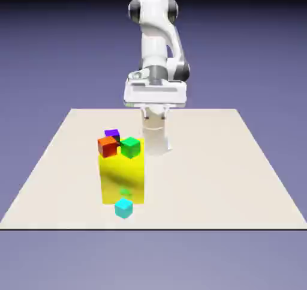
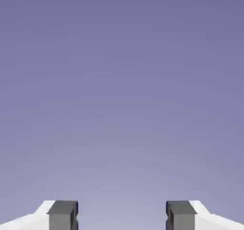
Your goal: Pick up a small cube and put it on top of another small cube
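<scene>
The cyan cube (image 1: 123,208) sits near the table's front edge, just in front of the big yellow block (image 1: 122,181), whose upper part has the green cube (image 1: 131,148) and perhaps the red one (image 1: 108,147) on it. The gripper (image 2: 122,215) is wide apart and empty, so best approach the cyan cube from straight above, clear of the block.

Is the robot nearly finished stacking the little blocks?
No, it looks barely started. The cyan cube sits low, in front of the yellow block, with nothing on top. The open jaws hold nothing. Picking up one small cube and setting it on another seems left.
</scene>
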